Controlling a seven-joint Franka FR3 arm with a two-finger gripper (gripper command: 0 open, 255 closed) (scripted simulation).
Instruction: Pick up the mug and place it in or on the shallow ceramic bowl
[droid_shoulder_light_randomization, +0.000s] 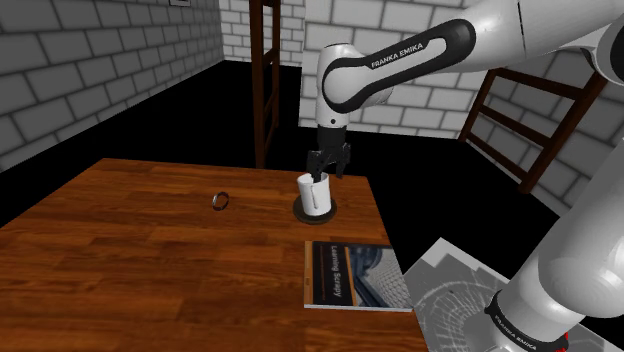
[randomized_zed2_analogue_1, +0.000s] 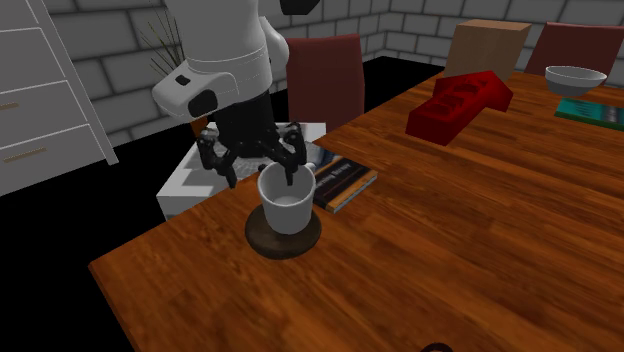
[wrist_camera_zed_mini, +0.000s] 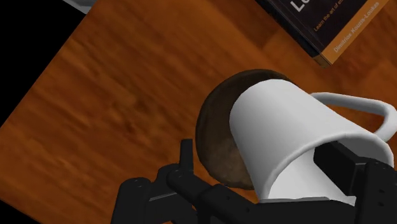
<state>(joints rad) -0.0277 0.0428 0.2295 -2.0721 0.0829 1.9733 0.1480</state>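
Observation:
A white mug (droid_shoulder_light_randomization: 317, 195) (randomized_zed2_analogue_1: 286, 200) stands upright in a shallow dark brown bowl (droid_shoulder_light_randomization: 298, 211) (randomized_zed2_analogue_1: 262, 238) near the wooden table's edge by the stand. My black gripper (droid_shoulder_light_randomization: 327, 172) (randomized_zed2_analogue_1: 262, 168) is lowered astride the mug's rim, open. In the wrist view the gripper (wrist_camera_zed_mini: 261, 159) straddles the wall of the mug (wrist_camera_zed_mini: 286, 133). One finger is inside the cup, and the other stands outside over the bowl (wrist_camera_zed_mini: 216, 140), with a gap to the wall. The handle points away from the outer finger.
A book (droid_shoulder_light_randomization: 345, 272) (randomized_zed2_analogue_1: 345, 185) (wrist_camera_zed_mini: 324, 25) lies flat beside the bowl at the table edge. A small metal ring (droid_shoulder_light_randomization: 220, 201) lies farther along the table. A red block (randomized_zed2_analogue_1: 460, 100), a cardboard box (randomized_zed2_analogue_1: 488, 45) and a white bowl (randomized_zed2_analogue_1: 575, 77) sit at the far end.

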